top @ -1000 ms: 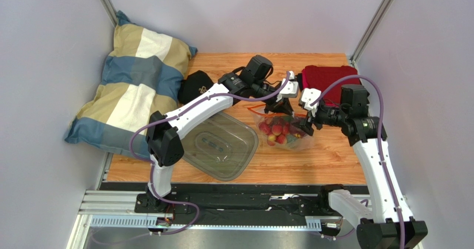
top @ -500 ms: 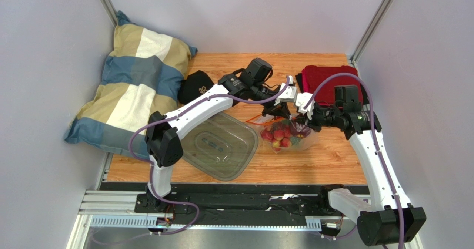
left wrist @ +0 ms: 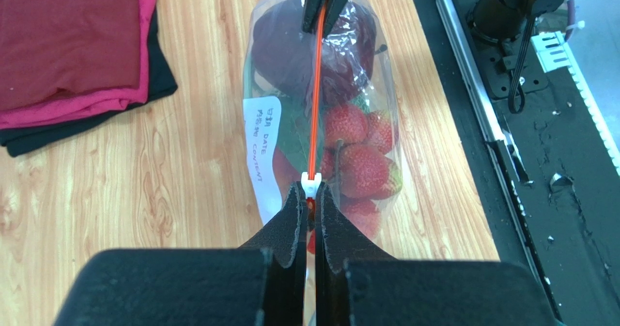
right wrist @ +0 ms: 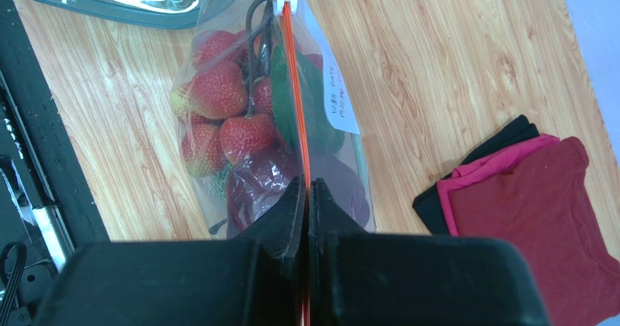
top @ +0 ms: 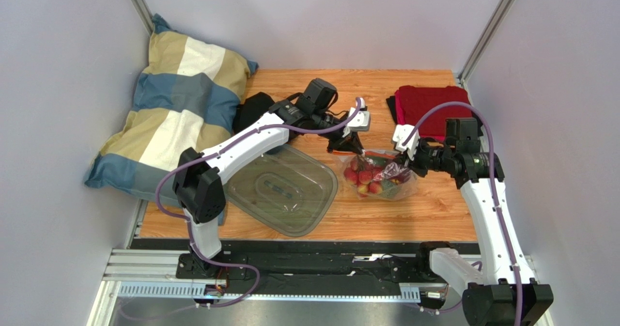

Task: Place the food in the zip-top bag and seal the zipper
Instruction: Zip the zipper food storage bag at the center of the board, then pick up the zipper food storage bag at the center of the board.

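Wooden table (top: 436,213) | left gripper (left wrist: 308,197) clamps zipper (left wrist: 315,101) at slider (left wrist: 311,181) (white) | right gripper (right wrist: 306,189) clamps opposite end | zip-top bag (top: 380,186) between, tub (top: 280,189) alongside

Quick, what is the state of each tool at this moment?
Left tool: shut on the zipper, just behind its white slider.
Right tool: shut on the zipper, at the opposite end.

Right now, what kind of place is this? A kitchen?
Probably a robot test booth: plain grey walls box in a small wooden table, and a left arm and right arm stand on a metal rail at its near edge.
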Motion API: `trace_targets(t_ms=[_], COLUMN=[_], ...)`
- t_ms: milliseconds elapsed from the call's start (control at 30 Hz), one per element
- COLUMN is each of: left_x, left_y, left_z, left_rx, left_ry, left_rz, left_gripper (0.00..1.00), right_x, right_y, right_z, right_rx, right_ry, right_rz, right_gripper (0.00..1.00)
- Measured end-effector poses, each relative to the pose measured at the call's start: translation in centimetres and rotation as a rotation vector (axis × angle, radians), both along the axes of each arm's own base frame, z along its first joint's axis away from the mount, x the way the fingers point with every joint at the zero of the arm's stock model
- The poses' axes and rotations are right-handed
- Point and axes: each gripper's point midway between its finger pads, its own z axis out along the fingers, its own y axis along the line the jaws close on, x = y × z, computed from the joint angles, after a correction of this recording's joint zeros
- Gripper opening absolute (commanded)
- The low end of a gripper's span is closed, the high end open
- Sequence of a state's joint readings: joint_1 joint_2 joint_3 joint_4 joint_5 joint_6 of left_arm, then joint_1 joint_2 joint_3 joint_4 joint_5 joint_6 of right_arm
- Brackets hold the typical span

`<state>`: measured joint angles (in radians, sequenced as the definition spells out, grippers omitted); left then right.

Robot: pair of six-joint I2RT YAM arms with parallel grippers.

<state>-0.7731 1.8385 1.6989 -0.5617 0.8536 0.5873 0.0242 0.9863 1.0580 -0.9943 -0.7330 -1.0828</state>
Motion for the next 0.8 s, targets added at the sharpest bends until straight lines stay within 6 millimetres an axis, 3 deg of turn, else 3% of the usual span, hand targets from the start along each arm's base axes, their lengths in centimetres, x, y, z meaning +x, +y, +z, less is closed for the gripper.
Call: trace_targets(t_ms=[200, 467, 800], left_x=[0.2, 3.3, 2.8], left_y=[1.2, 5.4, 5.9], left_z=[0.4, -0.3, -0.5], left_rx=[0.005, 0.073, 0.079], left_ry=[-0.021, -0.034, -0.043], left_rz=[0.017, 0.109, 0.077], left_gripper=[0.0, 0.0, 0.0], right_x=[0.1, 0.0, -0.1], right_y=[-0.9, -2.6, -2.6], right_z=[0.0, -0.3, 0.1], right_rx=[0.006, -0.016, 0.004], right_ry=[-0.011, -0.023, -0.033], right_rz=[-0.03, -0.091, -0.092], right_gripper=[0.0, 0.0, 0.0])
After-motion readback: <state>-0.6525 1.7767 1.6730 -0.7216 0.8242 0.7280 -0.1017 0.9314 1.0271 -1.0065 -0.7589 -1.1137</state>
